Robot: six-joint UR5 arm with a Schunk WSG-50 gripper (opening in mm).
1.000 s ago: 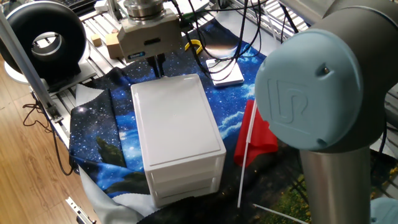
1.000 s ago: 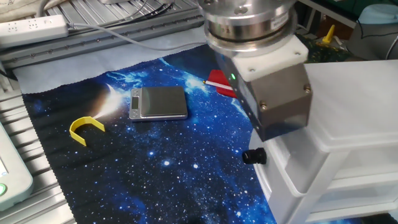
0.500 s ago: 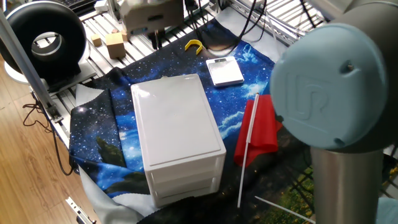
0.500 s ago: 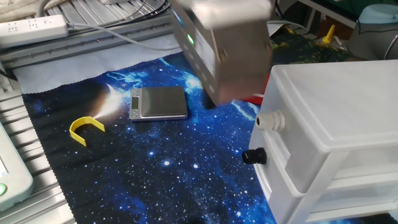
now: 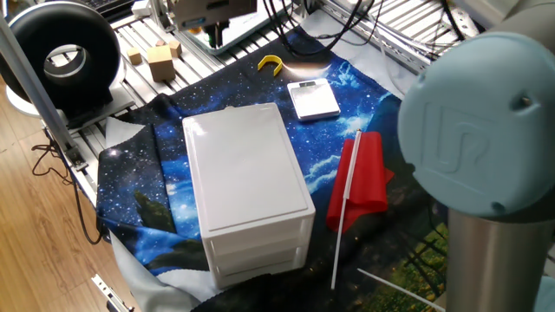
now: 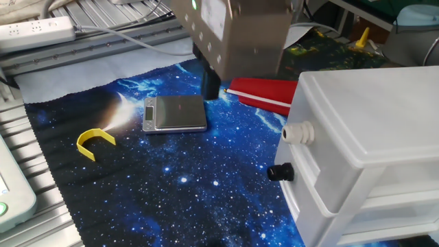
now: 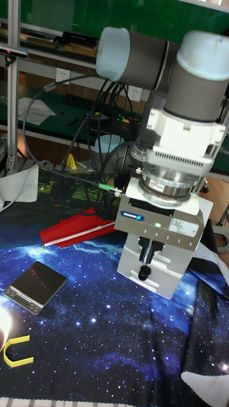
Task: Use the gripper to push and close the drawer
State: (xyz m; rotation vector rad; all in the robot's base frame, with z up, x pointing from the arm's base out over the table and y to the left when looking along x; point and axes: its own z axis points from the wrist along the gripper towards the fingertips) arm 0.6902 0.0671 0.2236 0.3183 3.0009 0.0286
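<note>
The drawer (image 6: 302, 147) now sits flush in the white cabinet (image 5: 247, 178), which stands near the middle of the starry cloth (image 6: 137, 178) toward its front edge, where a second ago the gripper (image 7: 150, 248) was pressed against its front, so the push looks complete. The gripper has since lifted and drawn back toward the cloth's far edge, well apart from the drawer's white knob (image 6: 297, 132), and its short dark fingers (image 7: 145, 247) seem pressed close together around nothing, though I cannot tell for sure. Nearby, the small scale (image 6: 175, 113), the yellow clip (image 6: 94, 143) and the red flag (image 5: 360, 178) lie undisturbed.
</note>
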